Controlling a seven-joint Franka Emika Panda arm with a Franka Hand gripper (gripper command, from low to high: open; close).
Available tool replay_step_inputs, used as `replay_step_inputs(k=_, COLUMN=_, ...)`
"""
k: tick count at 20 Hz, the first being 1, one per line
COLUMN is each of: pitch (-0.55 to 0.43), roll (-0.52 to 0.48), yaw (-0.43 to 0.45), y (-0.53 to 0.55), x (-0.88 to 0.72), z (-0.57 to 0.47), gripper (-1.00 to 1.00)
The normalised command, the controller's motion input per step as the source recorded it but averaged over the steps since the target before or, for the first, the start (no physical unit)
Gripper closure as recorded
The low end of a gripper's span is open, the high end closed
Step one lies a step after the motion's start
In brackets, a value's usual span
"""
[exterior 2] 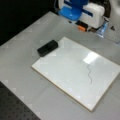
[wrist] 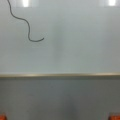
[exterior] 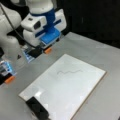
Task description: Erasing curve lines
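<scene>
Both front views look down steeply from opposite sides onto the white board point(exterior: 65, 85) point(exterior 2: 75, 72) on the table point(exterior: 105, 55); the wrist view looks down closely beneath the tool point(exterior: 46, 48).

The gripper point(exterior: 47, 50) shows only one orange fingertip point(exterior: 47, 50) in a front view; the arm's body covers the rest. In the wrist view just two orange fingertip corners point(wrist: 2, 117) peek in at the bottom edge. The curve lines point(wrist: 23, 23), ahead of the gripper, run off that view's top edge. The black eraser point(exterior: 37, 108), far from the gripper, is cut by a front view's bottom edge.
</scene>
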Motion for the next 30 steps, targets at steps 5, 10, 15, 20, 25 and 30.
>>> replay_step_inputs(k=5, pitch=0.122, roll=0.013, yaw=0.159, y=-0.38, x=0.24, z=0.04, gripper=-1.00)
replay_step_inputs(k=10, pitch=0.166, roll=0.008, yaw=0.132, y=-0.53, x=0.27, z=0.04, gripper=-1.00)
replay_step_inputs(k=15, pitch=0.147, roll=-0.040, yaw=0.194, y=-0.59, x=0.29, z=0.01, gripper=-1.00)
replay_step_inputs(k=20, pitch=0.130, roll=-0.080, yaw=0.183, y=-0.48, x=0.25, z=-0.03, gripper=-1.00)
replay_step_inputs(k=25, pitch=0.117, roll=-0.095, yaw=0.175, y=-0.41, x=0.20, z=-0.05, gripper=-1.00)
replay_step_inputs(k=30, pitch=0.096, roll=-0.111, yaw=0.177, y=-0.46, x=0.16, z=-0.05, gripper=-1.00)
